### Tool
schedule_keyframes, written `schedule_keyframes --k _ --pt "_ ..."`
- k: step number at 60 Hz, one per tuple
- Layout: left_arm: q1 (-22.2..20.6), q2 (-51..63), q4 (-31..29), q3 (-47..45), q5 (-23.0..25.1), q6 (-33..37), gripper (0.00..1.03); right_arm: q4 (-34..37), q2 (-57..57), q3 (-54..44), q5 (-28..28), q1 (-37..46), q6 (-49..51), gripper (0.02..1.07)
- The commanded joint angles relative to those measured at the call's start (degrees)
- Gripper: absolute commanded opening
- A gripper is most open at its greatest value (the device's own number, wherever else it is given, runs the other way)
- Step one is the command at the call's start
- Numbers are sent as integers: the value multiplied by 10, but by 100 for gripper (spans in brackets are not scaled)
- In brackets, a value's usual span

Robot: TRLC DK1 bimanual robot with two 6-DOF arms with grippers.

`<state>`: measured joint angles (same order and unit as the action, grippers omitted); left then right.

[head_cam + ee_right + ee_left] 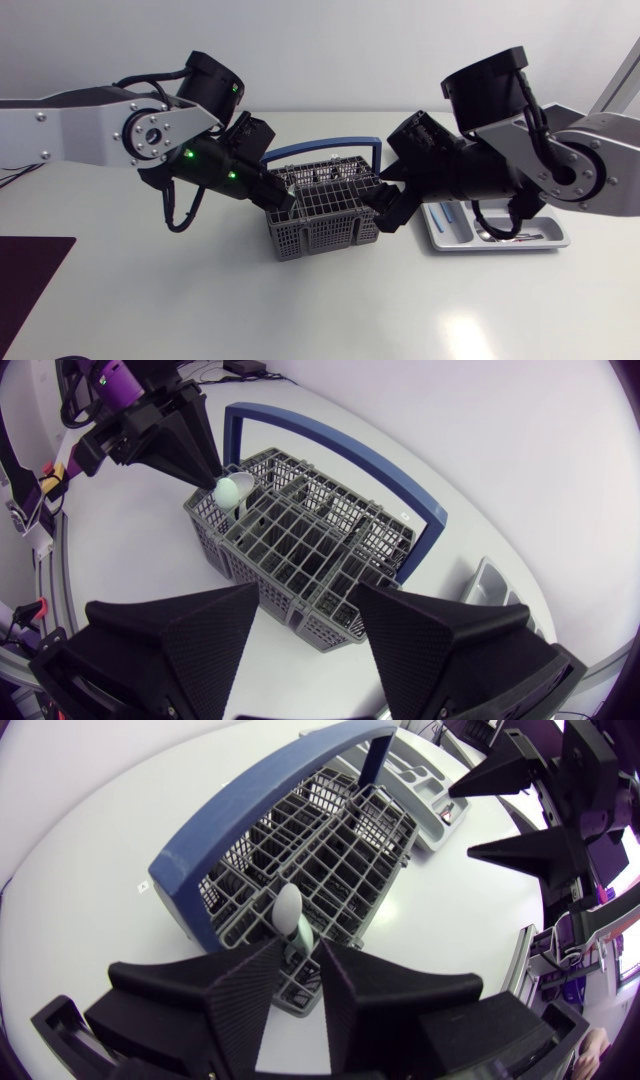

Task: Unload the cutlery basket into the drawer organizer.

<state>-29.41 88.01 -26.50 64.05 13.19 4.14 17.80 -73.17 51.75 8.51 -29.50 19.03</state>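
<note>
The grey wire cutlery basket (322,222) with a blue handle (320,148) stands mid-table. A pale green spoon (288,910) stands bowl-up in its corner compartment on my left arm's side, also seen as the spoon (232,490). My left gripper (283,203) hangs over that corner. Its fingers (250,990) are narrowly apart, with the spoon's handle in the gap and space on both sides. My right gripper (383,198) is at the basket's other end, open wide (305,650), holding nothing. The drawer organizer (495,243) lies to the right.
The organizer holds two blue-handled pieces (445,212) and some metal pieces (510,236). A dark mat (30,280) lies at the table's front left corner. Both arms crowd the basket from either side.
</note>
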Motion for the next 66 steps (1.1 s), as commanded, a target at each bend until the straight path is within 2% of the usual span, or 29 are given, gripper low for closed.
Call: schedule_keyframes --k 1,35,42,66 --pt "-2 16 7 18 -1 -19 43 -3 7 -18 -1 -9 -14 74" --pt "-11 59 14 36 -1 -22 42 -19 -5 -24 -3 -28 -22 74" --pt "-5 63 15 35 -2 -22 21 -20 -4 -27 -3 -28 -21 74" --pt "-3 35 15 24 -5 -19 20 -22 -2 -33 -3 -28 -20 74"
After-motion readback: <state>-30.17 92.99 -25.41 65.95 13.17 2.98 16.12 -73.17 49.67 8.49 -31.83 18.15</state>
